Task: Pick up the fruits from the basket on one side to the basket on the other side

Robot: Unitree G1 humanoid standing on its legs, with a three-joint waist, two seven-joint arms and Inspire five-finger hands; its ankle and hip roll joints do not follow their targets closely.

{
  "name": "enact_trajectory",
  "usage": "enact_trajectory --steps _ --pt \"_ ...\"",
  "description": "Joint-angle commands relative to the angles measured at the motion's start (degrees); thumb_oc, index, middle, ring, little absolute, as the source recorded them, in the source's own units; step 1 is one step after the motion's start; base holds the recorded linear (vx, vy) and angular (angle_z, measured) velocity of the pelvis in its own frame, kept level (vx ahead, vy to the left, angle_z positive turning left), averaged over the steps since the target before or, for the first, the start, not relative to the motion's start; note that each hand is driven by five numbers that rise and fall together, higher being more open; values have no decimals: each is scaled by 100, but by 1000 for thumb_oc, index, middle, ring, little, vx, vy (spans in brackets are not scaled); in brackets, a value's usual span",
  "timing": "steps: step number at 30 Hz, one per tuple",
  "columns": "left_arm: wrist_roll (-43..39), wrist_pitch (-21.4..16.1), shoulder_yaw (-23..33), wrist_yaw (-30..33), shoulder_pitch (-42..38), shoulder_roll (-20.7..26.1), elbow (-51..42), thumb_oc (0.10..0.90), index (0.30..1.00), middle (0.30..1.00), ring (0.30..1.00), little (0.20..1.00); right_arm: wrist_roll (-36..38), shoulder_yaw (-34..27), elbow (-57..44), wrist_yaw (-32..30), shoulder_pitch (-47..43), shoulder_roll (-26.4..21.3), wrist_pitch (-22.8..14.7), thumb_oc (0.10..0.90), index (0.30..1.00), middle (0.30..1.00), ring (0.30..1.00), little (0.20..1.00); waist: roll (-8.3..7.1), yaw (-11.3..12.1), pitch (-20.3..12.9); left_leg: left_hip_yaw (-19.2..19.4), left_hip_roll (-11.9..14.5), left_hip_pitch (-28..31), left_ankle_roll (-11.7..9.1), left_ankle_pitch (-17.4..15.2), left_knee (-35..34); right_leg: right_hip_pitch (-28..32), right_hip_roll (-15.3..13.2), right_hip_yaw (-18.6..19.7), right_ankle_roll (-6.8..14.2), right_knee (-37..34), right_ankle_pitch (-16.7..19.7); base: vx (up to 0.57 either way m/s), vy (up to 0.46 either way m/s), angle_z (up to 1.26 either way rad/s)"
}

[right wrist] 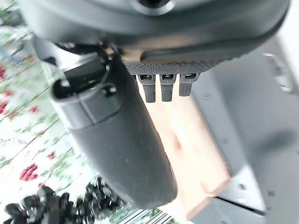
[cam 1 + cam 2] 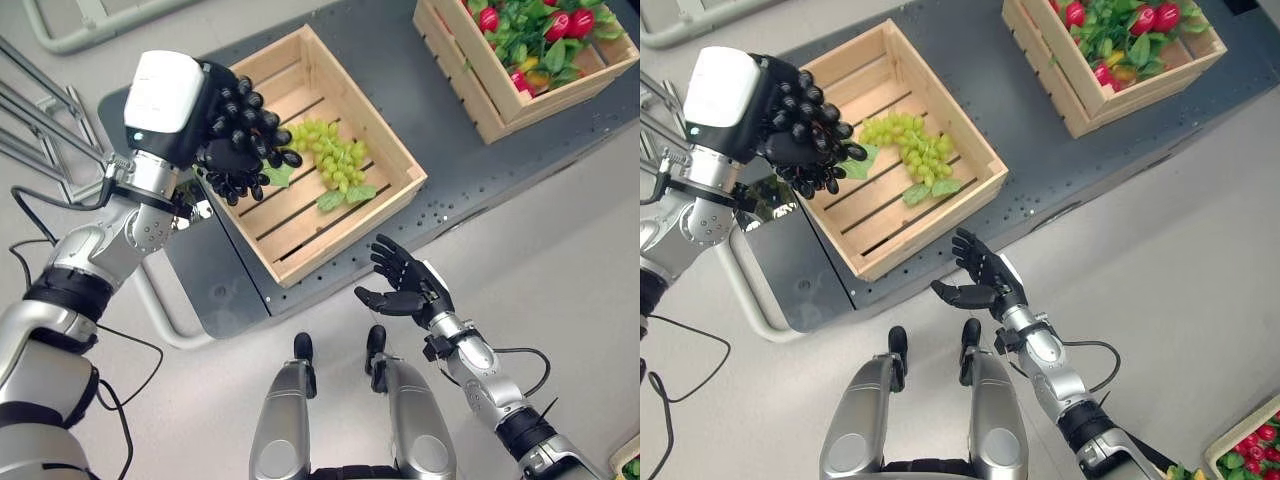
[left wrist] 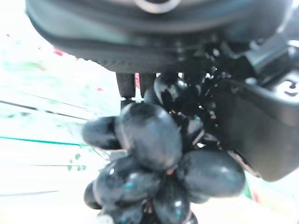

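The left hand is curled round a bunch of dark grapes, above the 9 o'clock side of the near slatted wooden crate. It should lower before letting go, beside the green grapes. The right hand is spread, idle. The grapes look smooth and glossy.

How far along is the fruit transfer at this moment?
Done: a green grape bunch already lies in the near wooden crate. In hand: the left hand is shut on a bunch of dark grapes above that crate's left side, not yet released. The right hand is open and idle in front of the crate. Left: the far crate holds red fruit and leaves.
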Motion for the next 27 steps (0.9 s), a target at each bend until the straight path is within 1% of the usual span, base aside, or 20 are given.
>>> enact_trajectory --steps 1,2,3,4,5,7,8,12,13,15,19,22,23,25,26,27 --pt "-2421 -726 1156 -372 40 -675 -555 400 300 300 300 300 -571 7 -892 -279 -273 9 -479 800 900 900 900 900 353 17 -1054 -88 -281 768 111 -124 -692 841 -311 -9 154 -306 -294 133 -11 -3" --pt "-2426 -726 1161 -378 44 -673 -556 400 300 300 300 300 -572 10 -893 -280 -275 7 -478 800 900 900 900 900 355 15 -1060 -88 -280 762 111 -115 -699 838 -308 -10 152 -319 -281 140 -42 0" --pt "-2828 -804 1396 -704 177 -1033 -592 400 300 300 300 300 -831 52 -924 -485 -373 92 -507 800 900 900 900 900 384 24 -1185 -114 -283 937 90 -96 -848 1032 -307 -21 149 -477 -272 114 -40 1" --pt "-3117 -936 1492 -826 264 -1234 -625 400 300 300 300 300 -934 70 -963 -555 -442 152 -481 800 900 900 900 900 409 26 -1282 -136 -289 1066 80 -79 -977 1174 -300 -28 147 -616 -253 154 -64 0" --pt "-3355 -971 1560 -993 333 -1416 -695 400 300 300 300 300 -954 79 -1045 -549 -515 200 -442 800 900 900 900 900 429 28 -1370 -155 -293 1178 71 -61 -1097 1294 -294 -39 147 -741 -231 127 -65 -1" --pt "-3818 -904 1658 -1310 454 -1717 -867 400 300 300 300 300 -863 104 -1196 -481 -612 264 -298 800 900 900 900 900 463 37 -1559 -187 -294 1380 51 -8 -1325 1505 -288 -64 144 -974 -164 117 -83 3" --pt "-4127 -946 1702 -1493 512 -1843 -896 400 300 300 300 300 -794 125 -1227 -421 -632 297 -288 800 900 900 900 900 477 47 -1659 -211 -297 1469 40 18 -1433 1610 -284 -76 142 -1101 -123 122 -111 8" --pt "-4962 -672 1752 -2397 784 -2157 -1143 400 300 300 300 300 -474 135 -1426 -329 -632 368 -128 800 900 900 900 900 513 88 -2041 -301 -287 1770 9 152 -1899 1950 -251 -112 155 -1658 99 89 -131 6" --pt "-5008 -654 1750 -2506 826 -2193 -1168 400 300 300 300 300 -435 121 -1462 -326 -640 376 -65 800 900 900 900 900 517 91 -2084 -325 -288 1807 1 174 -1964 1997 -240 -108 156 -1743 135 73 -158 8" --pt "-5070 -568 1723 -2776 921 -2271 -1288 400 300 300 300 300 -206 97 -1528 -265 -718 394 181 800 900 900 900 900 528 120 -2198 -405 -286 1922 -23 251 -2171 2124 -205 -129 150 -1978 241 30 -148 9" --pt "-5016 -585 1549 -3180 917 -2347 -1326 400 300 300 300 300 50 167 -1489 -194 -1021 519 517 800 900 900 900 900 542 194 -2369 -489 -264 2088 -75 399 -2517 2346 -145 -241 128 -2312 354 17 -165 5" --pt "-5027 -634 1400 -3440 878 -2489 -1287 400 300 300 300 300 170 175 -1406 -264 -1333 602 784 800 900 900 900 900 518 237 -2482 -574 -212 2134 -117 469 -2626 2431 -72 -295 72 -2316 304 11 -134 0" --pt "-4990 -631 1374 -3447 877 -2503 -1286 400 300 300 300 300 187 179 -1390 -281 -1372 598 813 800 900 900 900 900 512 242 -2492 -582 -206 2135 -122 471 -2626 2441 -67 -302 66 -2316 299 -2 -126 0" --pt "-4787 -624 1188 -3584 842 -2559 -1266 400 300 300 300 300 158 217 -1297 -384 -1629 585 1050 800 900 900 900 900 479 274 -2548 -627 -170 2121 -152 487 -2626 2490 -41 -359 34 -2332 279 -13 -106 7" --pt "-4773 -623 1160 -3599 834 -2564 -1263 400 300 300 300 300 166 227 -1287 -411 -1669 582 1077 800 900 900 900 900 474 277 -2556 -634 -168 2118 -156 488 -2626 2495 -39 -368 30 -2332 273 -15 -98 19" --pt "-4690 -599 1044 -3761 799 -2593 -1265 400 300 300 300 300 259 273 -1225 -420 -1841 567 1265 800 900 900 900 900 450 302 -2599 -668 -152 2100 -175 497 -2626 2513 -31 -413 13 -2332 249 -7 -68 18"
